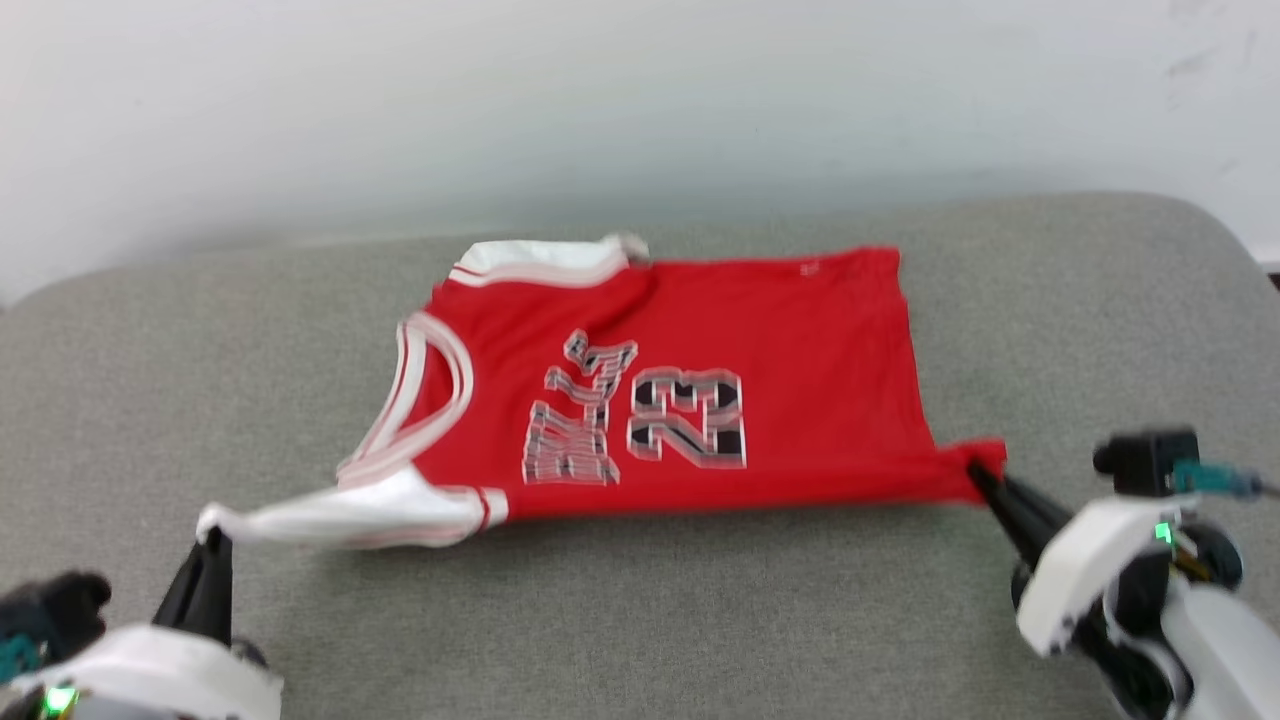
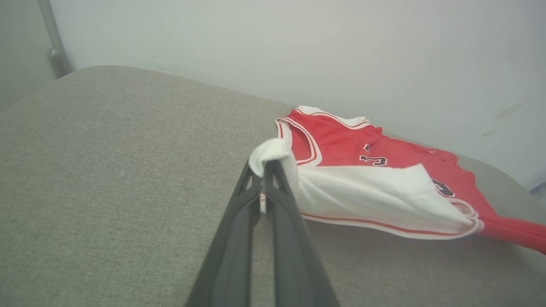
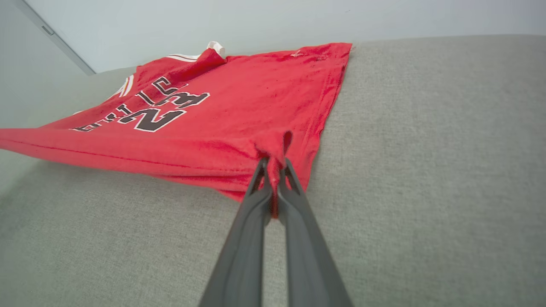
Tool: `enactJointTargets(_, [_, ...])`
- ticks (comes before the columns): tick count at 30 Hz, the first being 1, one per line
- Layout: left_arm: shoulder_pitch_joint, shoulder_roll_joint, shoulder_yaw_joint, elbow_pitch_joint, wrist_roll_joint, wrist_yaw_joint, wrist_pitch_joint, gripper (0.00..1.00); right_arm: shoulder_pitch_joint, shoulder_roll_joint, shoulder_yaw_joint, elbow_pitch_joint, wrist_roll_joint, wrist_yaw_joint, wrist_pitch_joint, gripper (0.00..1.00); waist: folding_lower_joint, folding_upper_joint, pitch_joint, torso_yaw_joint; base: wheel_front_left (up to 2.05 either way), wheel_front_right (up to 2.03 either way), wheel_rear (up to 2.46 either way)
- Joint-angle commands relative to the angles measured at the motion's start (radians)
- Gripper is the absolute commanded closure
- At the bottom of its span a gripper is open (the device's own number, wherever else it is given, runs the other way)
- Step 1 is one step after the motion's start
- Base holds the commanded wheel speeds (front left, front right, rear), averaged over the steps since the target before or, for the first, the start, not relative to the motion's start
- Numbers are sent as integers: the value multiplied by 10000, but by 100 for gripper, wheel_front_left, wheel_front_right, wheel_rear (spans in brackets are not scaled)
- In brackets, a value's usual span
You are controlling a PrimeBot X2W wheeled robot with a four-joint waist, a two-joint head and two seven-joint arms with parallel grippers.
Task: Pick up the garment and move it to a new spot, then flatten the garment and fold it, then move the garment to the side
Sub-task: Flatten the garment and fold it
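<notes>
Lying number side up on one grey woven-fabric padded surface before a pale wall: one red jersey garment with two white short sleeves, striped trim and a black white-edged 23; pinched at two points by two long-fingered dark pincers. Clamped shut on the near white sleeve tip, left gripper, rising from the lower left; shut likewise on the near red hem corner, right gripper, slanting in from the lower right. Added by the left wrist view: sleeve lifted off the surface; by the right wrist view: hem cloth bunched between the fingers.
</notes>
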Motion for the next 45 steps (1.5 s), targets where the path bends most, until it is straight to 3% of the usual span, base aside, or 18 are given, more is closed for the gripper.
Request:
enactJointTargets(1, [286,147,126,-227,-23,169,59,100,333,-91,-159,-133,-23,-17,66,100,4,0,-198,0,0,0,0])
enactJointTargets(8, [2154,596,475,-2571,-108,1392,844,100,2596,197,-1658,-2004,-821,-17,937,100,4,0,-480,9,0,0,0])
enactJointTargets(12, [2198,776,541,-3389,-62,1653,1087,100,3236,626,-2649,-3123,-1419,-17,1718,100,4,0,-293,-6,0,0,0])
enactJointTargets(22, [-258,640,-225,-2179,48,924,1520,100,2382,1626,-3403,-4242,-2790,-13,3252,100,4,0,1065,-131,0,0,0])
enactJointTargets(36, [-2641,-239,-1288,1049,-262,-260,2054,100,727,1686,-2553,-2605,-2963,-13,3335,100,4,0,2328,-219,0,0,0])
enactJointTargets(37, [-2749,-303,-1351,1246,-338,-370,2161,100,655,1708,-2473,-2516,-2925,-13,3255,96,4,0,2341,-220,0,0,0])
enactJointTargets(38, [-2826,-300,-1458,1461,-366,-442,2324,100,571,1714,-2433,-2435,-2914,-13,3119,62,4,0,2341,-221,0,0,0])
enactJointTargets(39, [-2936,-320,-1484,1595,-383,-496,2335,83,536,1720,-2398,-2318,-2872,-13,3054,2,4,0,2330,-215,0,0,0])
enactJointTargets(40, [-3068,-400,-1483,1713,-425,-533,2298,52,506,1726,-2322,-2289,-2831,-11,2918,0,4,0,2296,-207,0,0,0])
enactJointTargets(41, [-3135,-462,-1502,1825,-425,-587,2304,0,466,1717,-2330,-2295,-2813,-13,2701,0,4,0,2240,-195,0,0,0])
enactJointTargets(45, [-3316,-445,-1397,2103,-387,-674,2055,0,596,1783,-2402,-2476,-2804,-13,1626,0,4,0,1865,-183,0,0,0])
